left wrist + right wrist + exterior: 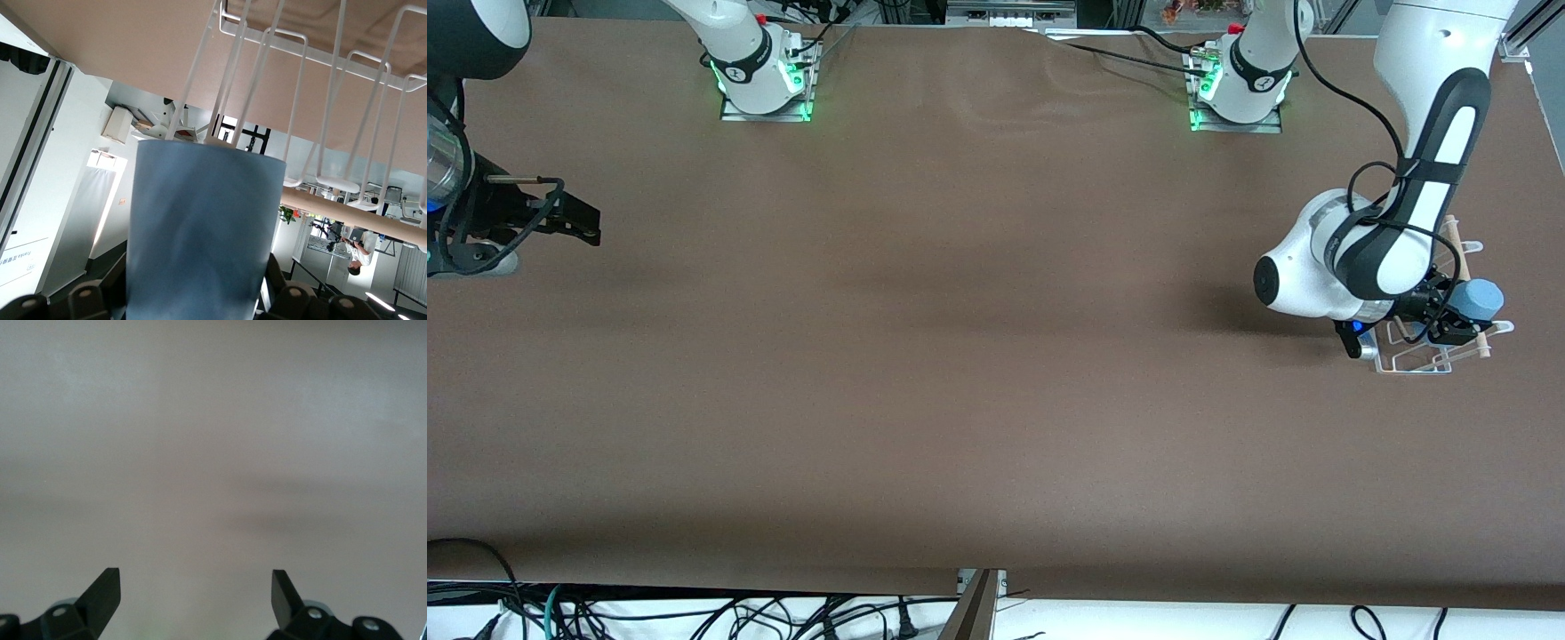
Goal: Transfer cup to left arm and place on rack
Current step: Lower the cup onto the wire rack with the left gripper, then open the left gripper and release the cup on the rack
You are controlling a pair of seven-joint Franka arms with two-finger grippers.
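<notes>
The light-blue cup [1481,299] is held by my left gripper [1458,322] over the clear wire rack [1423,360] at the left arm's end of the table. In the left wrist view the cup [200,233] fills the space between the black fingers [280,283], with the rack's white looped prongs [293,100] and wooden dowel [347,213] right beside its rim. My right gripper [578,218] is open and empty, waiting over bare table at the right arm's end; its fingertips [107,590] stand wide apart in the right wrist view.
The brown table [960,356] stretches between the arms. The two arm bases [765,80] stand along the edge farthest from the front camera. Cables [694,613] hang below the table's near edge.
</notes>
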